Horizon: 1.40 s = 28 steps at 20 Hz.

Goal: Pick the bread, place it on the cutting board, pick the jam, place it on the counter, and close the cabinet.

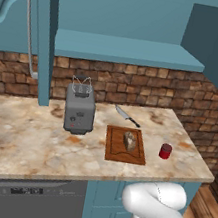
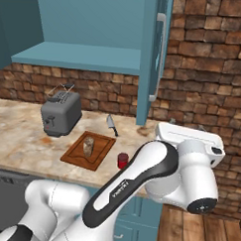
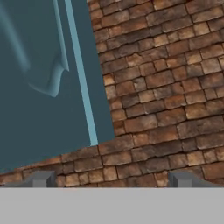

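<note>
Arm bent rightward, hand [image 3: 111, 178] open and empty, facing cabinet [image 3: 39, 78] door

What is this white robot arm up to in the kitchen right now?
It is tidying up. The bread already sits on the cutting board, and the jam stands on the counter beside the board. The end effector is open and holds nothing, pointing at the edge of an open door of the cabinet against the brick wall. Closing that cabinet looks like what remains.
</note>
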{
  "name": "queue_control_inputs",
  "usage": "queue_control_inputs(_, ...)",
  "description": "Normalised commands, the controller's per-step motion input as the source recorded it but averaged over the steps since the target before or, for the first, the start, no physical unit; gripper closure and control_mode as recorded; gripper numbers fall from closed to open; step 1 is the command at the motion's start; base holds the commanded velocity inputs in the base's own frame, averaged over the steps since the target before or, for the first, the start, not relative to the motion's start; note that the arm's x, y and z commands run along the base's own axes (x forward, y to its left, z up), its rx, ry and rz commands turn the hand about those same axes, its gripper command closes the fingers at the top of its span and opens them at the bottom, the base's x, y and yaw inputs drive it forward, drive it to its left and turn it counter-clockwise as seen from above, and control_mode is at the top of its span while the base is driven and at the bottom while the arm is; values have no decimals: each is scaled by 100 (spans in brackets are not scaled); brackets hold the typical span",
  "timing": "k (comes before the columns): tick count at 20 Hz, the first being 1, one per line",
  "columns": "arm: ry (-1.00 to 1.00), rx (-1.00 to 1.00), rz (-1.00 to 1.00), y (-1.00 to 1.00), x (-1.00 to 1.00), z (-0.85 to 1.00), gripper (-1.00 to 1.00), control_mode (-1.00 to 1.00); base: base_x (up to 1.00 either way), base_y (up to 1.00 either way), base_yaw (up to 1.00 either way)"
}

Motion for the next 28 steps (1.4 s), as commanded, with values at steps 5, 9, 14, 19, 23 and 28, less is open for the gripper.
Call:
queue_control_inputs(5,0,0,0,0,0,13,-100,-100,0,0,0)
queue_control_inputs(9,0,0,0,0,0,12,-100,-100,0,0,0)
queue_control_inputs(14,0,0,0,0,0,1,-100,-100,0,0,0)
queue_control_inputs(19,-1,0,0,1,0,0,-100,-100,0,0,0)
queue_control_inputs(23,-2,0,0,0,3,0,-100,-100,0,0,0)
queue_control_inputs(28,-2,0,0,3,10,0,-100,-100,0,0,0)
